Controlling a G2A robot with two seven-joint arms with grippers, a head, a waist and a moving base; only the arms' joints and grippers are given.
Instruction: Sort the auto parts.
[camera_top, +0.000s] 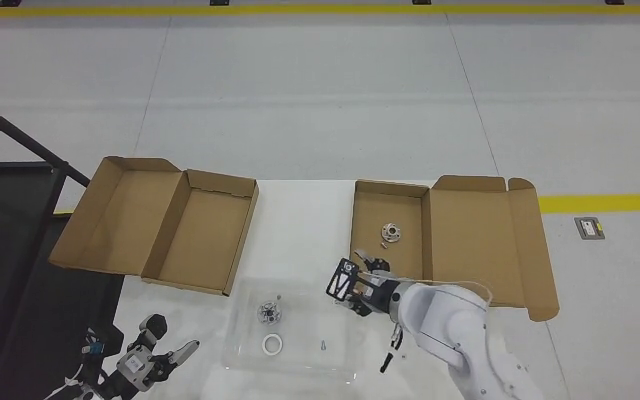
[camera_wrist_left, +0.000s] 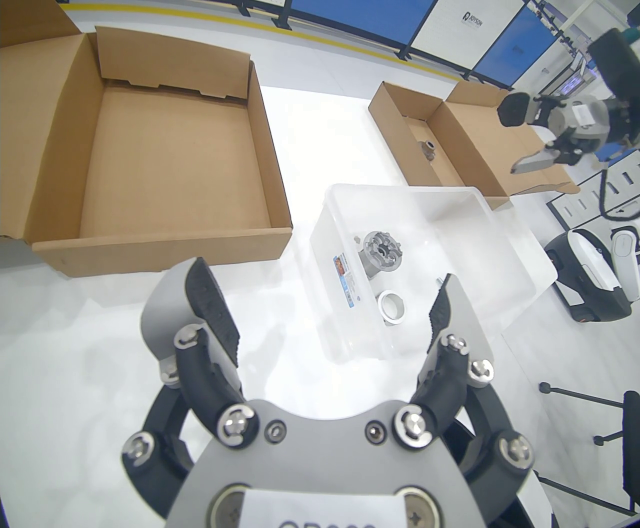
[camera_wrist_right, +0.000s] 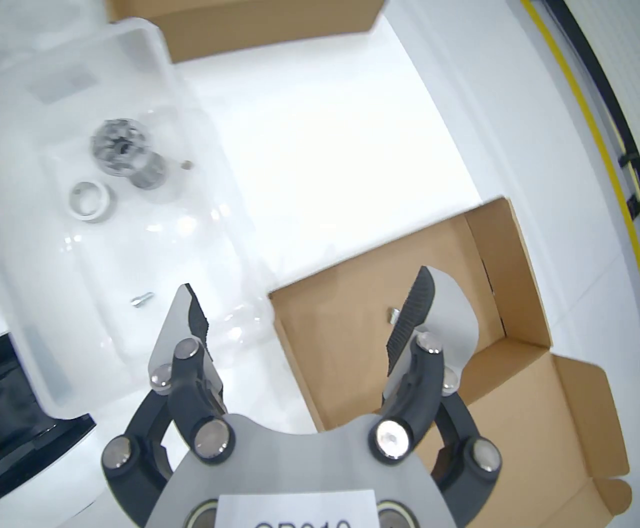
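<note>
Fingers on both arms are spread and hold nothing. The right fingers (camera_wrist_right: 411, 310) hang over the near left corner of the right box (camera_top: 392, 189), one over the box floor, the other toward the bin (camera_wrist_left: 400, 188). A small metal bit (camera_wrist_right: 393, 314) lies on the box floor just beside one finger. Farther in, near the far wall, lies a metal part (camera_top: 390, 233).

The left fingers (camera_wrist_left: 210, 300) hang over the near left corner of the surface (camera_top: 300, 215), well apart from the bin. The clear bin sits at the middle of the near edge, between the two arms. In it lie a hub (camera_wrist_left: 381, 252), a ring (camera_wrist_left: 392, 306) just beside it, and a bolt (camera_wrist_right: 141, 300) apart from both, toward the right fingers.

The left box (camera_top: 200, 240) lies open at the far left corner, its lid past the left edge.
</note>
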